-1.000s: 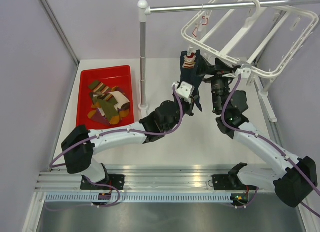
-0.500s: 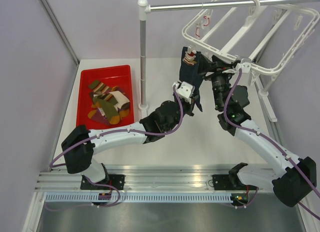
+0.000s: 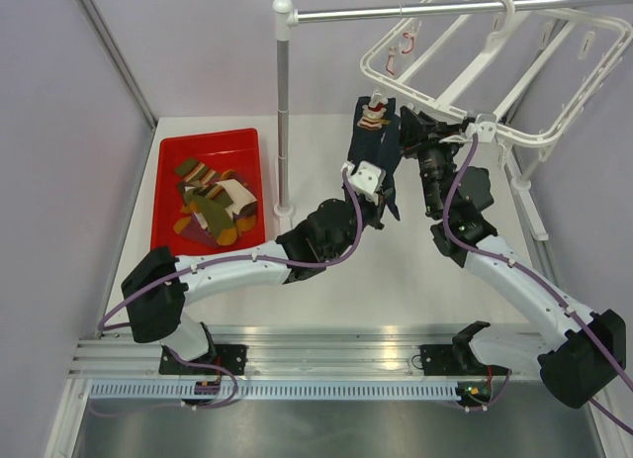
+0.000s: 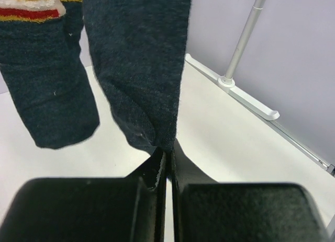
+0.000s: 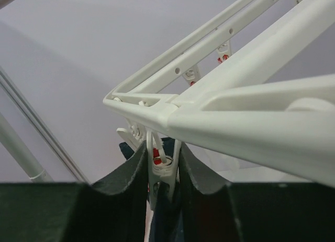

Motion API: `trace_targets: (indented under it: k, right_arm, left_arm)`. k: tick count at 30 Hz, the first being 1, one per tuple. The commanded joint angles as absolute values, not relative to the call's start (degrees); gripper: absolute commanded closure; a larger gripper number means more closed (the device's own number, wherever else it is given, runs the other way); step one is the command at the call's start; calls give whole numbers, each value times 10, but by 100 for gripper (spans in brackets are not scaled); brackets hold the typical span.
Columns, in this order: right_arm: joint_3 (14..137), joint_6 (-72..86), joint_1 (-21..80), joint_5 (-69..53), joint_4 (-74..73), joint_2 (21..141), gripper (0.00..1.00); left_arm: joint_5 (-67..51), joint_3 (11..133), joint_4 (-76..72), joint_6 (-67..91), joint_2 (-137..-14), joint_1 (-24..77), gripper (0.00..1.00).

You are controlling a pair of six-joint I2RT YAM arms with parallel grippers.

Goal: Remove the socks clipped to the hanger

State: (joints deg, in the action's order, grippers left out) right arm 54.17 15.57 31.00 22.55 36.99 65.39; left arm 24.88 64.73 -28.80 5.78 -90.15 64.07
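Two dark navy socks (image 3: pixel 379 146) hang from clips at the near corner of the white hanger (image 3: pixel 465 57). One has a red, white and yellow striped band (image 4: pixel 31 4). My left gripper (image 4: pixel 168 150) is shut on the lower edge of the plain navy sock (image 4: pixel 141 64); in the top view it (image 3: pixel 376 193) sits just below the socks. My right gripper (image 5: pixel 163 161) reaches up under the hanger's corner (image 5: pixel 157 108), both fingers pressed against the sides of a white clip (image 5: pixel 162 174) that holds navy fabric (image 5: pixel 170 223). In the top view the right gripper (image 3: pixel 411 132) is beside the socks' tops.
A red tray (image 3: pixel 213 137) at the left holds several socks (image 3: pixel 213 203). The metal pole (image 3: pixel 283 112) and its horizontal bar (image 3: pixel 396 15) carry the hanger. The stand's foot (image 4: pixel 251 103) lies on the table to the right.
My right gripper's fingers have closed in onto the clip. The hanger's near corner and the socks have shifted slightly. The left gripper has kept its hold.
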Motion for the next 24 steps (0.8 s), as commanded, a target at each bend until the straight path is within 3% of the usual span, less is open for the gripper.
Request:
trace_targets:
  k: [1, 7, 13, 24]
  right_arm:
    - [565, 156, 308, 228, 381, 653, 74]
    - [567, 155, 308, 229, 374, 645, 94]
    - [563, 154, 308, 235, 367, 637, 99]
    - [562, 154, 308, 235, 354, 628, 99]
  left_arm:
    - [241, 649, -292, 38, -876, 645, 98]
    - [253, 647, -292, 33, -874, 644, 98]
    - [266, 629, -291, 38, -858, 639, 98]
    - [250, 631, -235, 103, -839, 585, 98]
